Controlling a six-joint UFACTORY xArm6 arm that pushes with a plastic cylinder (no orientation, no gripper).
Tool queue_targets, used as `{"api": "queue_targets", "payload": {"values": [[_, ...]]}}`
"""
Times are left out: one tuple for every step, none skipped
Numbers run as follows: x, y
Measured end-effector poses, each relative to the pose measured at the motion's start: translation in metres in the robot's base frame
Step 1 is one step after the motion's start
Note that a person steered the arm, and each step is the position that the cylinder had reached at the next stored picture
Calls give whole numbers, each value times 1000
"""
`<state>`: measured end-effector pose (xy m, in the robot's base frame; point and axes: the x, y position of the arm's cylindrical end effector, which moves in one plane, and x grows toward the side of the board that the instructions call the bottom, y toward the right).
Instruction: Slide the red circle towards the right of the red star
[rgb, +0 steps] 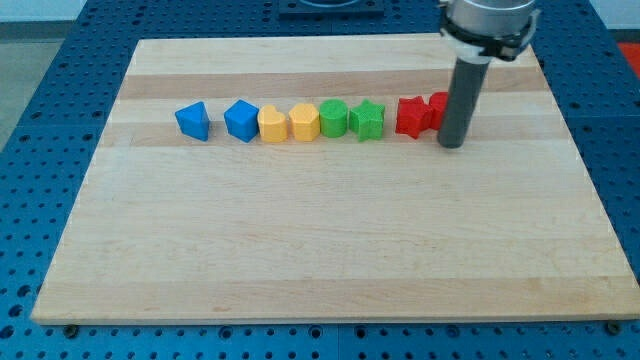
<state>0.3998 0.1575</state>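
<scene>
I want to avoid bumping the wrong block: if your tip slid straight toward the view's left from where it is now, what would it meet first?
Probably the red circle, partly hidden behind my tip, then the red star. Depth is unclear, so my tip might pass just in front.

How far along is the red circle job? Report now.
Looks done: the red circle already sits on the view's right of the red star, touching it, at the end of the row on the wooden board. In hand: my tip stands at the circle's right edge, the rod hiding part of it. Left: seemingly nothing but moving my tip away; I can't confirm the hidden side.
</scene>
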Motion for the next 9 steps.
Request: {"api": "queue_targets", "payload": {"values": [[-44, 23], [-79, 28], [-84, 18], [-78, 12], [-67, 12], [-59, 12], [-63, 12], [-76, -3], [-76, -23]]}}
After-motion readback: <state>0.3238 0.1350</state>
